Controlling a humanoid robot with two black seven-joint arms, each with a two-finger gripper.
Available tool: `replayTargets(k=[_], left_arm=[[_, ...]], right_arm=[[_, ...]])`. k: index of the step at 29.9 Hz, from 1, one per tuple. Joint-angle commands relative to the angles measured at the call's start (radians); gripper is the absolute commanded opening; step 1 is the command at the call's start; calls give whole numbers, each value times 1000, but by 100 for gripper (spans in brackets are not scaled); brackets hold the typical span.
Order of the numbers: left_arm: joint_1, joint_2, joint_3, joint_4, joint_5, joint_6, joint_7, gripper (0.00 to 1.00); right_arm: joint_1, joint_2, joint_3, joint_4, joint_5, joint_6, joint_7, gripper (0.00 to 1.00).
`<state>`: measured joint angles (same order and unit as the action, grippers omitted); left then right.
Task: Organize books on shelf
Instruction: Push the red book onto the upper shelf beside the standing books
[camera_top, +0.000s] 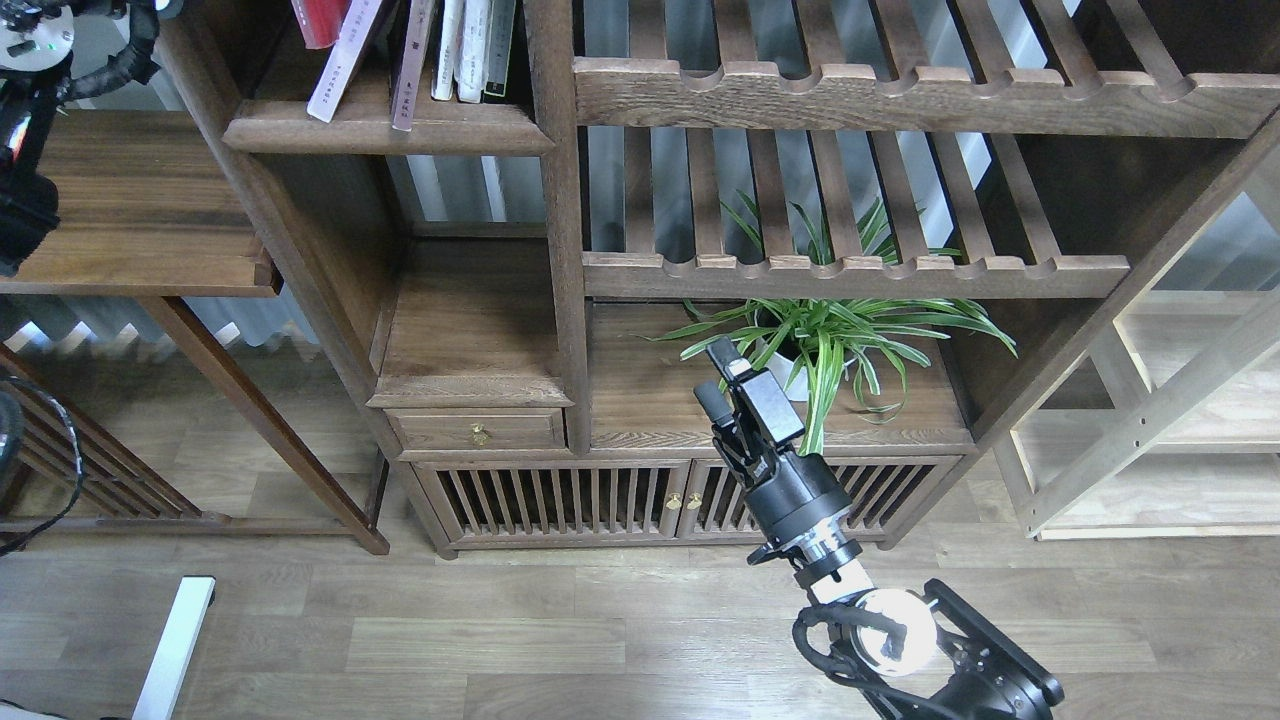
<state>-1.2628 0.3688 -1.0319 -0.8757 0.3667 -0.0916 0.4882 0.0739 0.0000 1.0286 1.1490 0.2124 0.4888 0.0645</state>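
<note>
Head view: red book (318, 20) leans among books on the shelf (385, 128); right gripper (718, 378) hangs released, empty. Left gripper's partly in sight.

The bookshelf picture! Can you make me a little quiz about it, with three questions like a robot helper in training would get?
1. True or false: the red book stands on the same shelf as the pale leaning books.
2. What sits just behind the right gripper?
A) a potted plant
B) a lamp
C) a stack of plates
3. Fill in the missing word: the small drawer under the open cubby has a round ____ knob.

Key:
1. True
2. A
3. brass
</note>
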Motion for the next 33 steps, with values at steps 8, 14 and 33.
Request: replayTargets(k=[8,14,33], left_arm=[[3,-31,27,1,-5,9,0,30],[3,-47,27,1,-5,10,0,41],[51,-44,23,-5,-9,33,0,97]], right_arm=[[-5,0,-1,0,2,0,0,100],[-20,0,-2,0,2,0,-2,100],[-26,0,-1,1,2,0,0,100]])
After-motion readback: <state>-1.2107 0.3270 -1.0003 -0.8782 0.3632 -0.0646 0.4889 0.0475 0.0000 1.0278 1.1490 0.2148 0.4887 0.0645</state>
